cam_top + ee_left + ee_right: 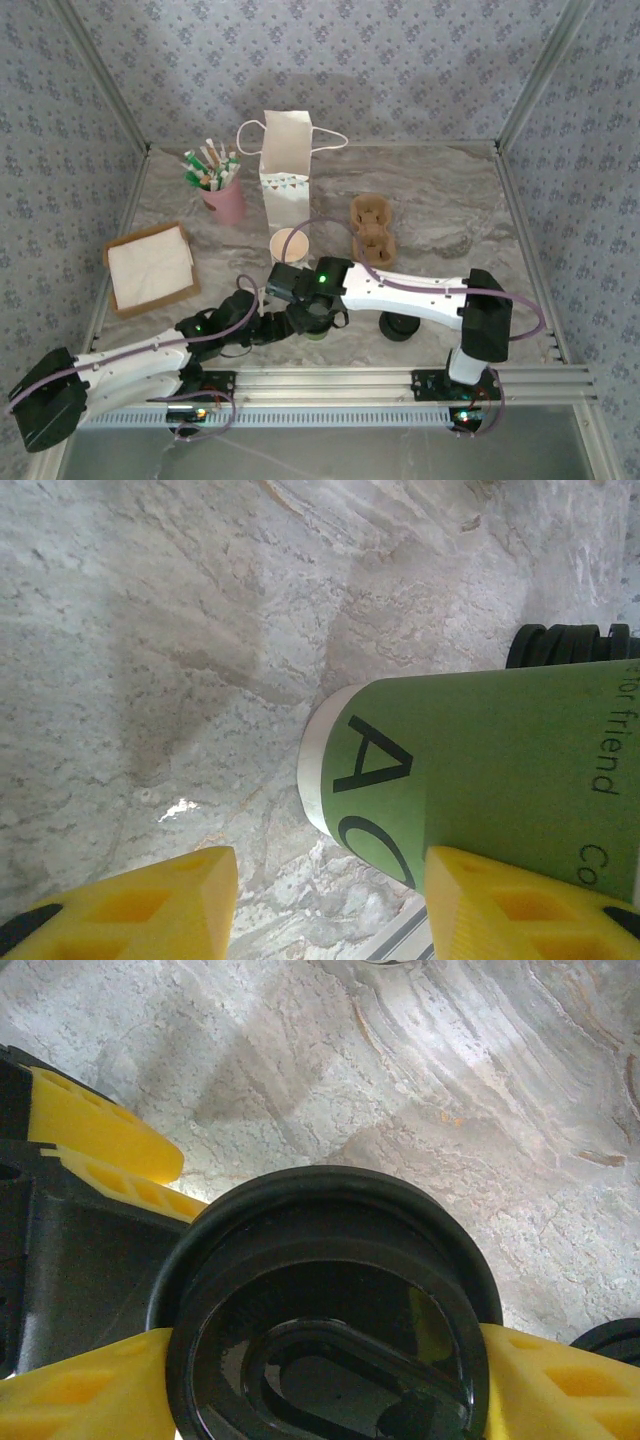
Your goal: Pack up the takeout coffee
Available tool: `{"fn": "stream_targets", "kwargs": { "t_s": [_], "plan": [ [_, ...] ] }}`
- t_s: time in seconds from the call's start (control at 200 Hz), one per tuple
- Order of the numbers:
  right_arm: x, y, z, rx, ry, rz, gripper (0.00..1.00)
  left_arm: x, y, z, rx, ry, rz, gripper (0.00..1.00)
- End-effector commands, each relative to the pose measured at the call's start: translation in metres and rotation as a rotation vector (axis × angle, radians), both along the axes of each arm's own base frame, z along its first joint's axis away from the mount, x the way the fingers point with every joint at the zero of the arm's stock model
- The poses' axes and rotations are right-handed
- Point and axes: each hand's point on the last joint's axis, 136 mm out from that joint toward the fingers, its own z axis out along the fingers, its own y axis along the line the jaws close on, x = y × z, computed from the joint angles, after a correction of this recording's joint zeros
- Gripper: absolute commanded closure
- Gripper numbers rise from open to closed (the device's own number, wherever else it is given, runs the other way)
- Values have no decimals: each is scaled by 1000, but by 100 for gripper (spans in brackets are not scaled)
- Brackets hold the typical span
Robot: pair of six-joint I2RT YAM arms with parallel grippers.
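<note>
Right claw (330, 1360) is clenching the black lid (320, 1210) by its rim, above the counter (420, 1070). Your left claw (330, 870) is hanging released, gripping nothing. You are seeing the green paper cup (470, 770) sitting on the counter just past its fingers, near a lid stack (570, 645).

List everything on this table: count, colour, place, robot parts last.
table: one, grey marbled, underneath
paper bag: one, white, back centre
pink cup: one, holding sticks, left of bag
napkin tray: one, brown, left side
cup carrier: one, brown, right of bag
open cup: one, cream inside, before bag
green cup: one, black lettering, near edge
lid: one, black, in right gripper
spare lids: one stack, black, near right
left gripper: one, yellow fingers apart, beside green cup
right gripper: one, yellow fingers, gripping lid
</note>
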Motion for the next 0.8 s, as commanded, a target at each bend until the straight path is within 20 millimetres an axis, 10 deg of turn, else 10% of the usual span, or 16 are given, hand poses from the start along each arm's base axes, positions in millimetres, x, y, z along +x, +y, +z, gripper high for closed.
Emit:
{"fn": "stream_targets", "kwargs": {
  "t_s": [0.0,0.794],
  "plan": [
    [-26,-10,-37,-107,130,4,29,5,4,12,18,-39,16,48],
    [-36,-14,-58,-97,178,-25,29,5,37,29,15,-61,90,44]
  ]
}}
